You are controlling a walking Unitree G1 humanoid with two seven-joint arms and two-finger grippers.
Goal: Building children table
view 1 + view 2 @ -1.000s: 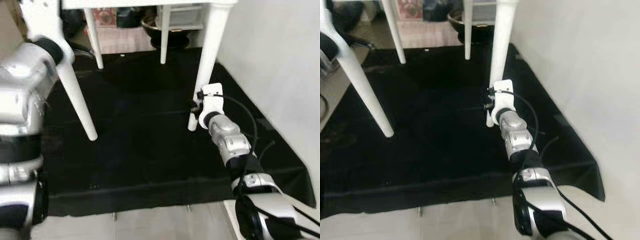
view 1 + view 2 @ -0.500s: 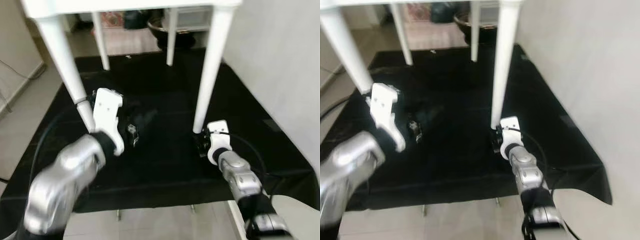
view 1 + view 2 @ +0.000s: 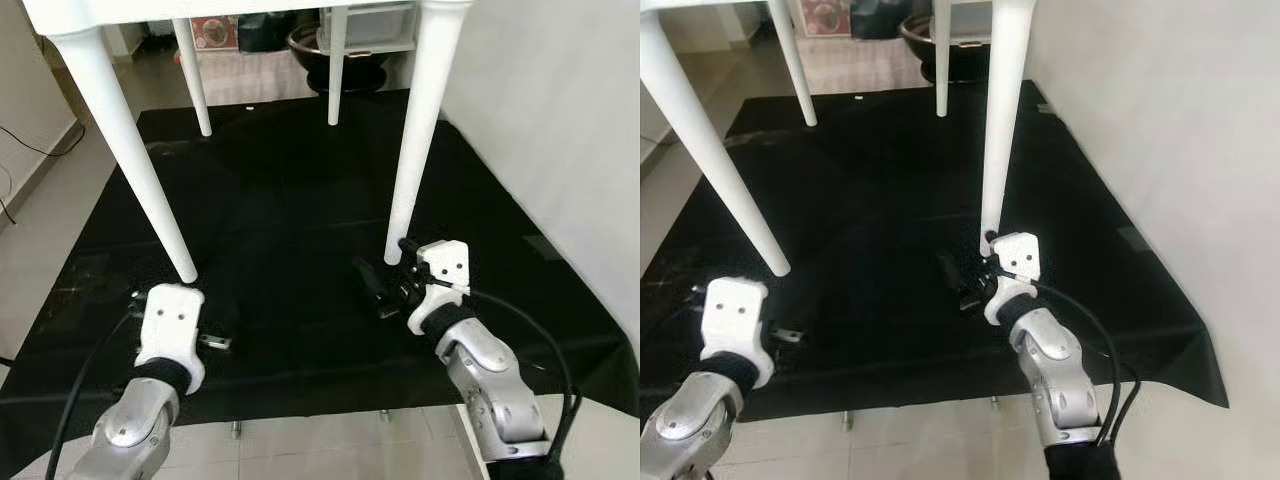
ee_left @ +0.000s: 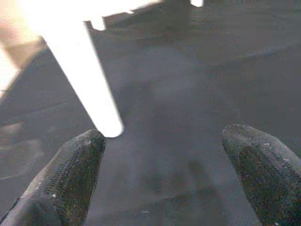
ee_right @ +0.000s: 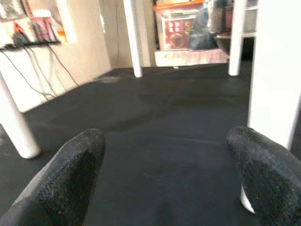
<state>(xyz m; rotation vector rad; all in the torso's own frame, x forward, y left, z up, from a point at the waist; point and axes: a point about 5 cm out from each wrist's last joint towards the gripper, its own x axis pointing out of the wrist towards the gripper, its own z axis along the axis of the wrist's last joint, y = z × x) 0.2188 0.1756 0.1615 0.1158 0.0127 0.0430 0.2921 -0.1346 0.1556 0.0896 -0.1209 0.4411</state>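
Both grippers gape wide and empty. The right gripper [image 3: 385,285] hovers beside the white table's [image 3: 240,12] near-right leg [image 3: 418,130]; the left gripper [image 4: 164,181] hangs near the near-left leg [image 3: 128,150], over the black mat's [image 3: 290,200] front edge.

Two black fingertips [image 4: 70,179] of the left gripper [image 4: 162,176] stand wide apart, low over a black mat [image 4: 188,99]. Nothing sits between them. Ahead of the gripper, toward one fingertip, a white table leg [image 4: 82,82] slants down and its rounded foot rests on the mat, apart from the finger. Farther ahead, more white leg ends [image 4: 98,22] meet the mat, washed out by glare.
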